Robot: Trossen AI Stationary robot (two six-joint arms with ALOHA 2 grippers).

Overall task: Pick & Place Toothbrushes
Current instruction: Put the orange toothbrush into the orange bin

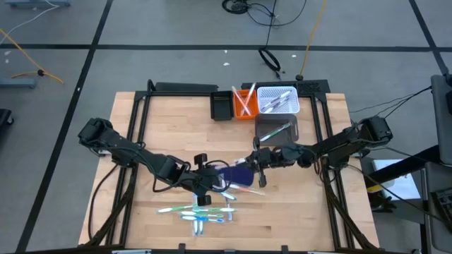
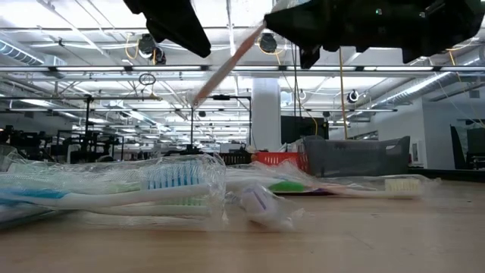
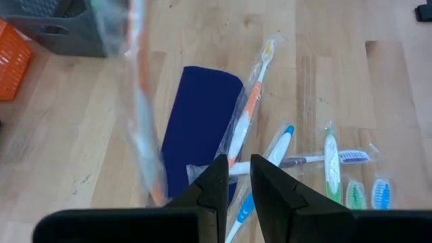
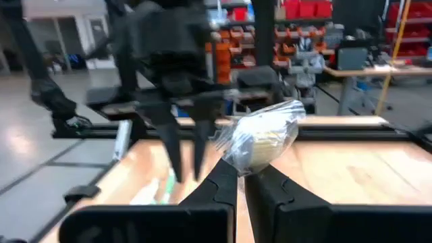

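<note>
Items on the table, as we find them:

1. Right gripper: it is raised above the middle of the table, just right of centre. Its fingers are clamped on the clear wrapper of one orange-pink toothbrush. The brush hangs slanted in the air, clear of the wood. The wrapped head sits just above the fingertips.

2. Left gripper: it hangs over the middle of the table, a little toward the near edge and facing the right gripper. Its fingers stand slightly apart and we see nothing between them. Below it lies the blue mat.

3. Loose toothbrushes: these are a scatter of wrapped brushes in light blue, white and green. They lie flat on the wood near the middle of the near edge. From the left wrist view we count an orange one overlapping the mat's edge. Next to it are a blue one, a white-handled one and a green one. Two further brush heads show beside them.

4. Dark blue mat: it lies flat near the centre of the table, between the two grippers.

5. Bins near the far edge, toward the far right corner:
   - The black bin is leftmost.
   - The orange bin holds orange-pink brushes.
   - The white bin holds pale brushes.
   - The grey bin sits just in front of the white one and holds a green brush.
</note>
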